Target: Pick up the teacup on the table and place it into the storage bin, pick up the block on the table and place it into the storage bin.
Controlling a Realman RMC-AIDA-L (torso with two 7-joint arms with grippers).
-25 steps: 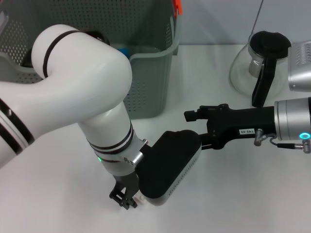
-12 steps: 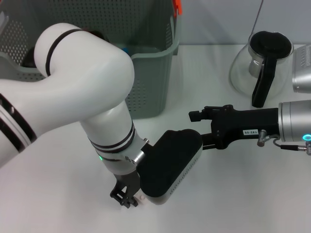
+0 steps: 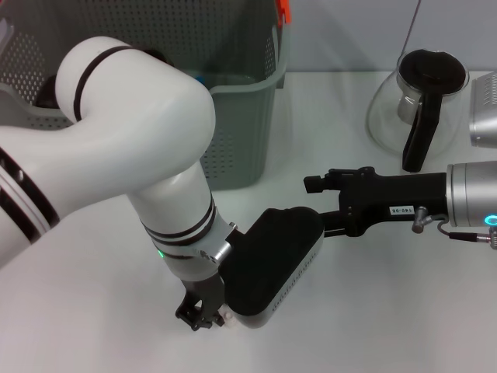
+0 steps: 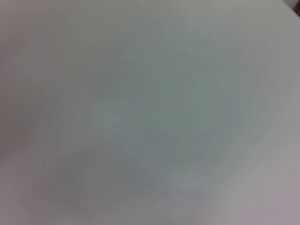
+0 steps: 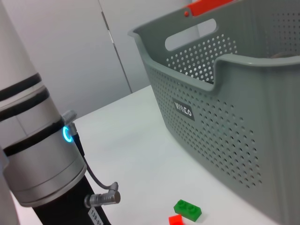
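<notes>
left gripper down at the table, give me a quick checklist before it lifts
1. Left gripper down at the table: ok, low at the near edge in the head view.
2. Something between its fingers: cannot tell; only a small pale thing shows beside it, and the left wrist view is blank.
3. Storage bin reachable: ok, standing upright behind the left arm.
4. Right gripper out of the lift path: not ok, it hangs close beside the left wrist.
5. Glass pot clear of the route: ok, far off on the right side.
6. Other pieces: green block and red block lie on the table in front of the bin.
</notes>
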